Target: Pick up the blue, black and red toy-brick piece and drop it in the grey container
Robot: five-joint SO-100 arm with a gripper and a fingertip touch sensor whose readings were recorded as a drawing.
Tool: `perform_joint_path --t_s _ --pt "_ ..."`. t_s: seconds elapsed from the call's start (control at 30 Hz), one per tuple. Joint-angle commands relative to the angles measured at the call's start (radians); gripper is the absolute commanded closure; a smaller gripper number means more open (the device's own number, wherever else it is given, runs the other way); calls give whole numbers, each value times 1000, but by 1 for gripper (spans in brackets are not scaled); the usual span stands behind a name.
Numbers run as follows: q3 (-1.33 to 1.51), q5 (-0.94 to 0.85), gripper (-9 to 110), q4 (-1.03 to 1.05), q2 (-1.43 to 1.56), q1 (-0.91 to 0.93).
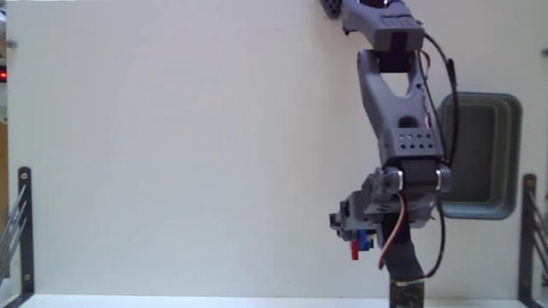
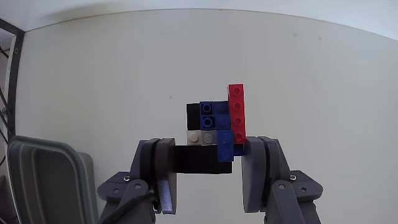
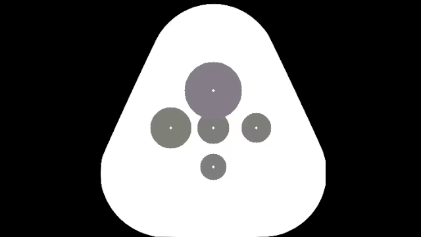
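Table: one pale white surface (image 1: 171, 154) is filling both the fixed view and the wrist view; a dark metal frame is standing at its left and right edges in the fixed view.
Arm: one grey arm (image 1: 402, 103) is reaching down from the top of the fixed view, partly covering the container's left rim.
Grey container: one bin (image 1: 488, 154) is sitting at the right side in the fixed view, long axis running top to bottom of that picture. In the wrist view it is showing at the lower left corner (image 2: 43, 180). Its darker inside is looking empty as far as it is visible; the arm is hiding a strip of it.
Gripper: one (image 2: 205, 171), two fingers. The jaws are standing partly closed, pressing on the brick piece from both sides.
Toy-brick piece: one cluster (image 2: 217, 127) is being held between the fingers, outside the container. The red bar is pointing away from the gripper, long axis in line with the fingers; blue, black and a small pale bit are sitting beside it. In the fixed view only red and blue bits (image 1: 360, 244) are showing below the gripper, left of the bin.
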Motion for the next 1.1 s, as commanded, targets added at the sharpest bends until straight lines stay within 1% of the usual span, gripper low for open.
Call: perform_joint_path --t_s 0.0,0.47,1.07 --pt "-18 3 47 -1 56 -30" --pt "85 3 47 -37 122 -124" --pt "276 3 47 -104 246 -298"
